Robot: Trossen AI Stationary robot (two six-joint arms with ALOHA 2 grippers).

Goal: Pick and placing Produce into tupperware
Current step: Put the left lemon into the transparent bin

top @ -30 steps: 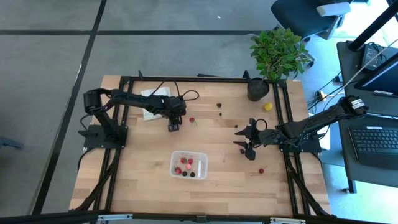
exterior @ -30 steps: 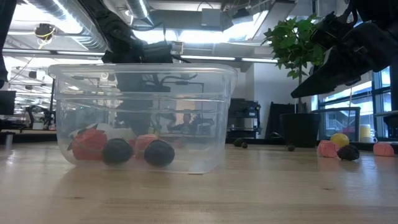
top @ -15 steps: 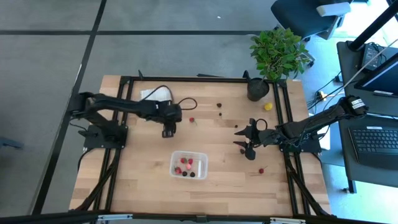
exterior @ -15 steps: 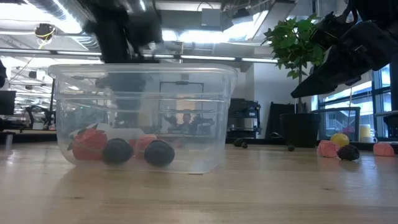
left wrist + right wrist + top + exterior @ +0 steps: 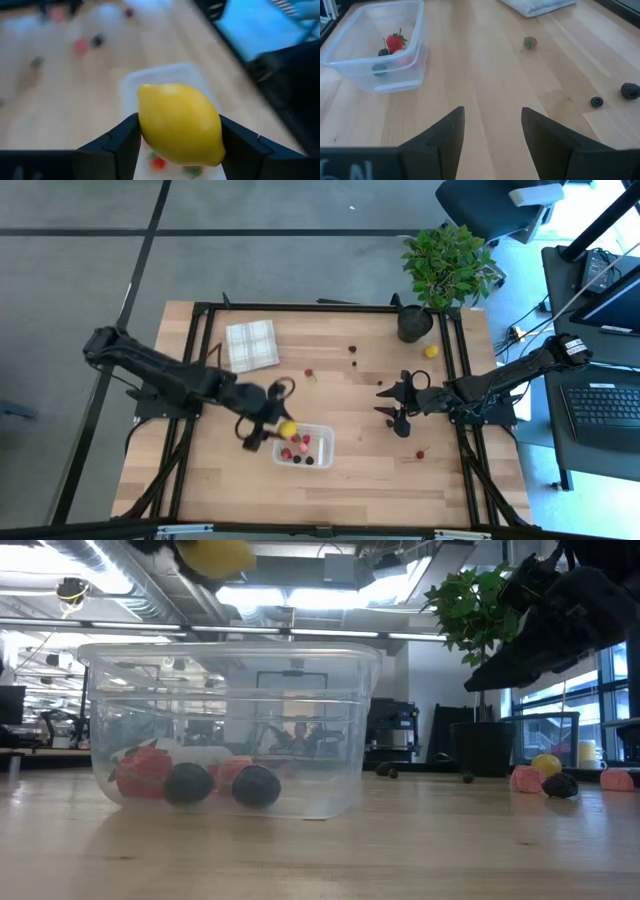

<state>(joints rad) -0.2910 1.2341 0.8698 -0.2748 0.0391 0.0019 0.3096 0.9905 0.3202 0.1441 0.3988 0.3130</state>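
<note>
While clamped between left gripper [image 5: 175,145] fingers, yellow lemon [image 5: 287,427] held just above left rim of clear tupperware [image 5: 318,431], not yet dropped. Inside tub: strawberry [image 5: 395,42], other red pieces, two dark berries [image 5: 256,786]. Loose on wooden table [image 5: 360,480]: small red and dark pieces, second lemon [image 5: 431,351] near potted plant [image 5: 447,264]. Right gripper [image 5: 388,402] idle, parted, empty, right of tub. Checked cloth [image 5: 251,344] at far left.
</note>
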